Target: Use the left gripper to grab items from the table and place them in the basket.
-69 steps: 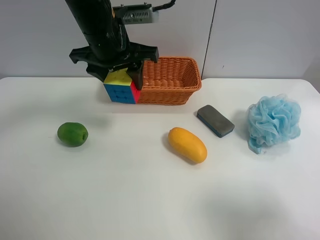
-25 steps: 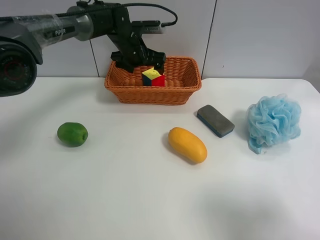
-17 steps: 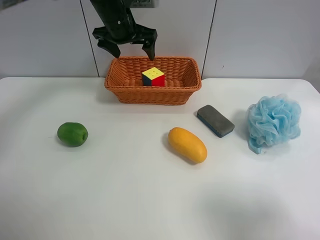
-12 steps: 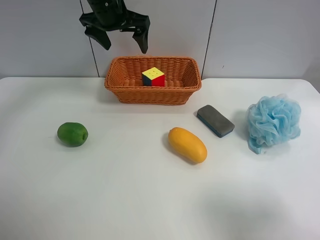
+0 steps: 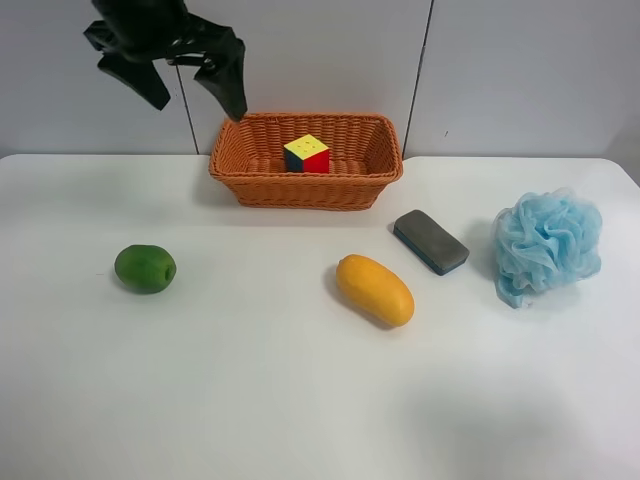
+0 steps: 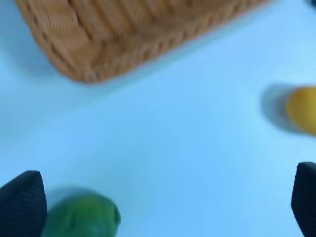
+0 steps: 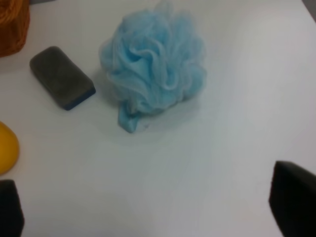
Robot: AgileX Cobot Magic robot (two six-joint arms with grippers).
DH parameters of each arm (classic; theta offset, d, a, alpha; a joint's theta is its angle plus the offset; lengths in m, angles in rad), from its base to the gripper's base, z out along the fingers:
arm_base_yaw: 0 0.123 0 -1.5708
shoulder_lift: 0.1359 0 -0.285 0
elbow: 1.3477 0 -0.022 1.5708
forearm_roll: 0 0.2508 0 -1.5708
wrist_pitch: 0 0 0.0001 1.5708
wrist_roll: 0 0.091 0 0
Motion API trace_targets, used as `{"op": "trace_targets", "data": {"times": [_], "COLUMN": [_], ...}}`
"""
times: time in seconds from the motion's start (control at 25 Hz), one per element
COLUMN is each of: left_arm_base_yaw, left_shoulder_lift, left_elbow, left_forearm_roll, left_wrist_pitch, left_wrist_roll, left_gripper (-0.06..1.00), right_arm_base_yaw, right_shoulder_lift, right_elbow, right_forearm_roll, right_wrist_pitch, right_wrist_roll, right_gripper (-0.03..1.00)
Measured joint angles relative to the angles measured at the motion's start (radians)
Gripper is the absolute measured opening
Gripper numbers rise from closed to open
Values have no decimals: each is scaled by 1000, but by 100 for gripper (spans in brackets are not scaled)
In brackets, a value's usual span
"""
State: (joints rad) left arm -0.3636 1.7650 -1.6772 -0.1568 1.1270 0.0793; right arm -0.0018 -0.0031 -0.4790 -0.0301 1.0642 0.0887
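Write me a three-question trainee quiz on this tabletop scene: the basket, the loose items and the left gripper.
1. True or false: the puzzle cube lies inside the basket.
2. How many items lie on the table outside the basket? A) two B) three C) four
3. Fill the gap: the left gripper hangs in the air with its fingers spread and holds ____.

Key
1. True.
2. C: the green fruit, the mango, the grey eraser and the blue pouf.
3. Nothing; it is open, up near the basket's corner on the green fruit's side.
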Motion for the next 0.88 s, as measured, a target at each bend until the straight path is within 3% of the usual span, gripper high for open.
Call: {"op": "trace_targets", "data": {"times": [0.16, 0.32, 0.56, 0.88], "left_arm_base_yaw": [50, 73, 81, 91], "left_shoulder_lift": [-237, -492, -871, -1281], "left_elbow": [315, 562, 807, 996], "left_forearm_roll": [-74, -89, -41, 37], "left_wrist_pitch": [-138, -211, -181, -132], "left_wrist_roll": [36, 51, 55, 59], "left_gripper": [99, 99, 99, 99], "right_arm_base_yaw": [0, 0, 0, 0], "right_shoulder_lift": [0, 0, 0, 0], "right_elbow": [0, 0, 0, 0], "right_forearm_roll": [0, 0, 0, 0], "right_wrist_pitch": [0, 0, 0, 0], "right_wrist_roll": [0, 0, 0, 0], "right_gripper": [99, 99, 99, 99]}}
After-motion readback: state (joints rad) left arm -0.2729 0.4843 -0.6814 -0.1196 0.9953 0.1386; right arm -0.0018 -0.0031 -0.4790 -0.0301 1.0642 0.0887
